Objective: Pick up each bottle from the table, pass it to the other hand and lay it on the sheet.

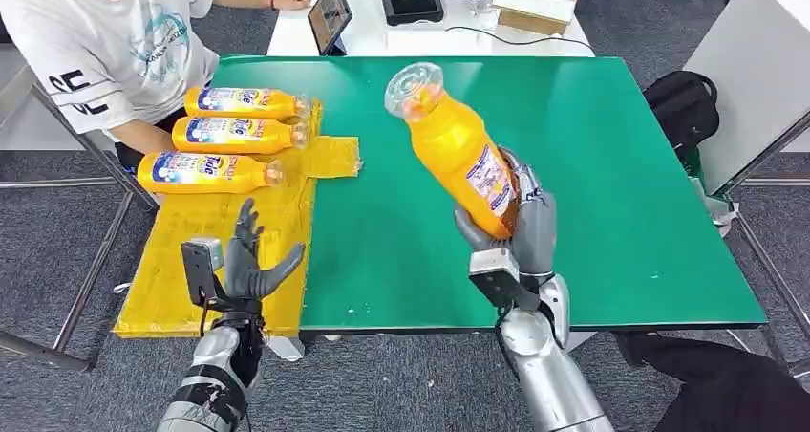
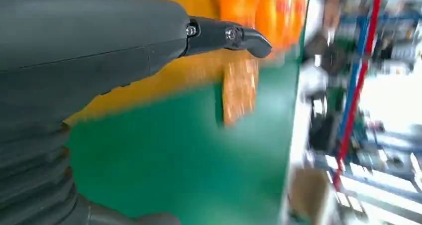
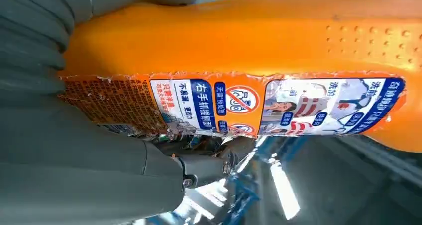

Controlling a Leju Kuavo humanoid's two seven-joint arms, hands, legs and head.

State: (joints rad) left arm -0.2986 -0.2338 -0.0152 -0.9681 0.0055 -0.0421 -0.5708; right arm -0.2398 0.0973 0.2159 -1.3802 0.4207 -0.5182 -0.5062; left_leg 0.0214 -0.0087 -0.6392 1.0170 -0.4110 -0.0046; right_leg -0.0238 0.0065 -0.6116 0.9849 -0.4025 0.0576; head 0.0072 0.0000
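Note:
My right hand grips an orange detergent bottle by its lower body, lifted above the green table with its clear cap tilted up and to the left. The right wrist view has the bottle's label close up against my grey thumb. Three more orange bottles lie side by side on the yellow sheet at the table's left. My left hand hovers open over the sheet's near part, fingers spread. Its wrist view is blurred, with a fingertip over the sheet.
A person in a white shirt stands at the far left by the sheet. A white table behind holds a tablet, a black device and a cardboard box. A black bag lies on the floor to the right.

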